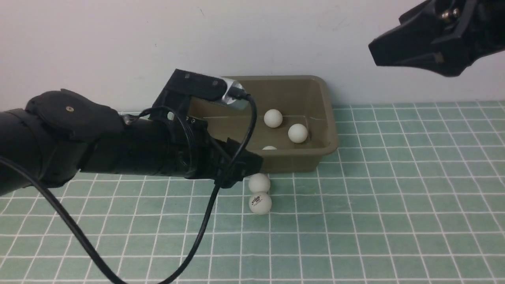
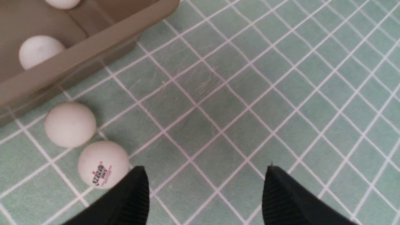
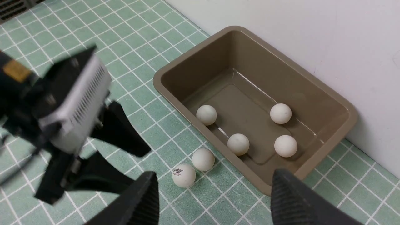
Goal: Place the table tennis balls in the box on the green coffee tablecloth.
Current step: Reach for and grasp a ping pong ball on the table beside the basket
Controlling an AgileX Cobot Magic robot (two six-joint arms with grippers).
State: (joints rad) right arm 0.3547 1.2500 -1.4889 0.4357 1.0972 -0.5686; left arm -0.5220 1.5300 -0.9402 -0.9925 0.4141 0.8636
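Front view: the left arm (image 1: 98,146) crosses the left half of the frame and blocks the near-left corner of the box (image 1: 329,118), which sits at upper centre against the wall (image 1: 118,47). The arm's far end is lost behind its own wrist. Three table tennis balls (image 1: 273,118) show inside the box, one cut to a sliver by the front wall. At centre, on the green coffee tablecloth (image 1: 394,197), a plain ball (image 1: 259,183) and a logo ball (image 1: 260,202) lie one behind the other just in front of the box. The right gripper (image 1: 374,49), in the upper right corner, is cropped and seen side-on, its gap unreadable here.

Left wrist view: the left gripper (image 2: 206,170) stands wide apart over bare cloth, holding nothing. The logo ball sits just beside one fingertip. Only a corner of the box shows.

Right wrist view: the right gripper is spread wide and empty. The left arm is blurred. Four matte white balls lie in the olive-brown tub, two outside its long wall.
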